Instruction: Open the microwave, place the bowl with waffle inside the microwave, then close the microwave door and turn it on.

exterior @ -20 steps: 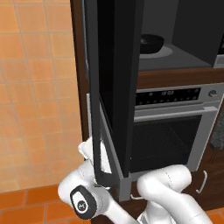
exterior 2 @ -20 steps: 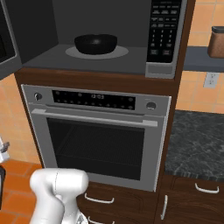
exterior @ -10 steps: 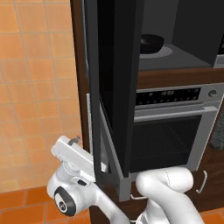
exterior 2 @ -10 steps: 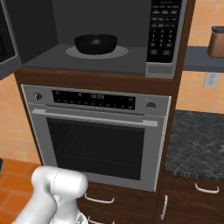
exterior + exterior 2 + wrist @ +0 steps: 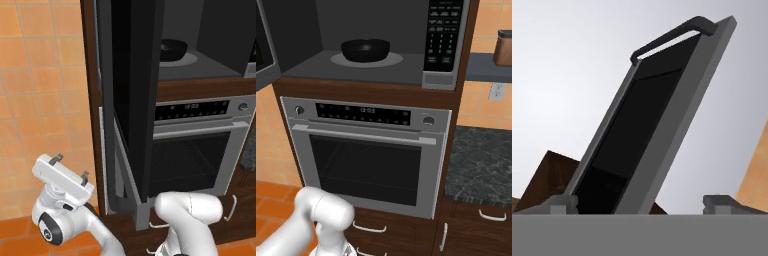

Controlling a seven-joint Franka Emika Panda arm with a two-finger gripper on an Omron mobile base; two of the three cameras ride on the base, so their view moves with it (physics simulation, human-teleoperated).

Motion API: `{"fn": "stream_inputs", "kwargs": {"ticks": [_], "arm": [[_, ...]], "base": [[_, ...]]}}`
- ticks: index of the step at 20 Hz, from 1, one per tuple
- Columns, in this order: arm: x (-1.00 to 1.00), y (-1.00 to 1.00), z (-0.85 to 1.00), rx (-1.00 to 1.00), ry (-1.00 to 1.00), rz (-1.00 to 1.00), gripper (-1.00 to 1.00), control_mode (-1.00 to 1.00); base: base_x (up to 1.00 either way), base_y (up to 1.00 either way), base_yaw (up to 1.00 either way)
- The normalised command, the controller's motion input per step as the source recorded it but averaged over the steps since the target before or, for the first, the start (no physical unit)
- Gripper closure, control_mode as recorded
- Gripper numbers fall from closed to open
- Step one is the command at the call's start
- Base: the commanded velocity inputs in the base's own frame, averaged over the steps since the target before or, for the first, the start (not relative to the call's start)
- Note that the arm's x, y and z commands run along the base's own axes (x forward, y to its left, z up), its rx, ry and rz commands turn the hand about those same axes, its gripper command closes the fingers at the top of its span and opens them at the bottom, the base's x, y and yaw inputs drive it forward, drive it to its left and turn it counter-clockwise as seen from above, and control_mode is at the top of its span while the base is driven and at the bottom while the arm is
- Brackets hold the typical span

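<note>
Bowl [image 5: 365,49]: on turntable, placed for heating.
Door [image 5: 132,100]: swung wide, awaiting closing.
Gripper [image 5: 70,167]: open, empty, outside door.

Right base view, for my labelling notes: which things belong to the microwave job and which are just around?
Job: microwave; bowl on its turntable plate; microwave door, swung open; open pincer.

Around: oven; stone counter; brown jar; wall outlet; drawers.

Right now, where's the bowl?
The bowl sits on the turntable plate inside the open microwave, above the oven, left of the keypad.
</note>
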Motion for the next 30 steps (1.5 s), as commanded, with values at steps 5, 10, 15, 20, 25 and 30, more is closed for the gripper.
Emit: {"fn": "stream_inputs", "kwargs": {"ticks": [5,10,15,20,25,30], "arm": [[0.27,0.53,0.10,0.00,0.00,0.00,1.00,-1.00],[0.13,0.31,0.39,0.00,0.00,0.00,1.00,-1.00],[0.08,0.11,0.57,0.00,0.01,0.00,1.00,-1.00],[-0.10,-0.22,0.58,0.13,0.00,0.03,1.00,-1.00],[-0.28,-0.77,0.60,0.26,-0.03,0.05,1.00,-1.00],[-0.37,-1.00,0.60,0.32,-0.06,0.07,1.00,-1.00]], "base": [[0.00,0.00,0.00],[0.00,0.00,0.00],[0.00,0.00,0.00],[0.00,0.00,0.00],[0.00,0.00,0.00],[0.00,0.00,0.00]]}}
